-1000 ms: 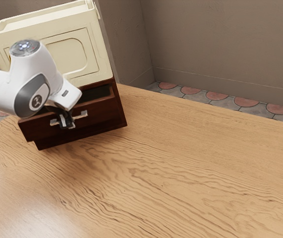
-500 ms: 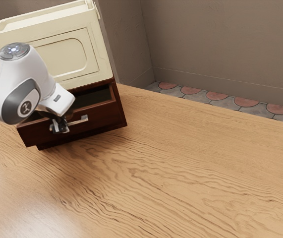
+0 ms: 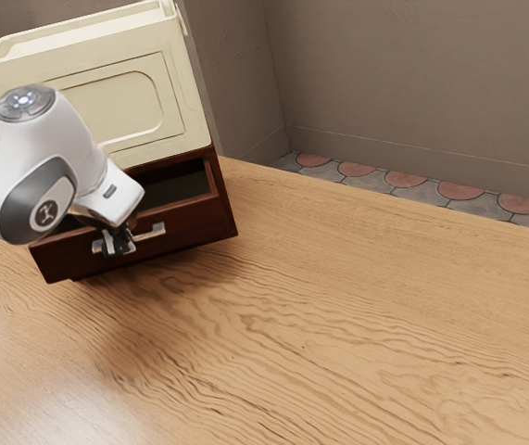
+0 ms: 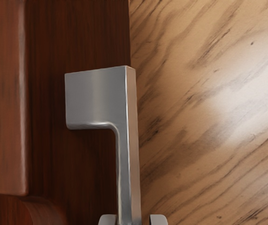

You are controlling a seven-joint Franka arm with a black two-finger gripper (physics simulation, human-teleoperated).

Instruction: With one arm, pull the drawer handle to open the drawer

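Okay, so you've got the handle (image 3: 152, 231) lying right between the jaws, running roughly 8-to-2 o'clock in the exterior view, across the front of a partly open drawer (image 3: 188, 220). The gripper (image 3: 119, 245) is around its 8 o'clock half. From what I can see, your fingers (image 4: 159, 220) are spread and straddle it, not clamped: in the wrist view the drawer-side one looks about touching, while there's a sliver of gap on the outer side. So I'd guess that inner finger is what hooks the handle for you.

The arm (image 3: 28, 190) comes in from 9 o'clock, with the hand tilted and its tips pointing down toward 6. The cabinet (image 3: 229, 215) sits behind the drawer, around 12 o'clock, so your pull wants to go toward 7, square to the handle. Lift or drift sideways and you could slip off, imo.
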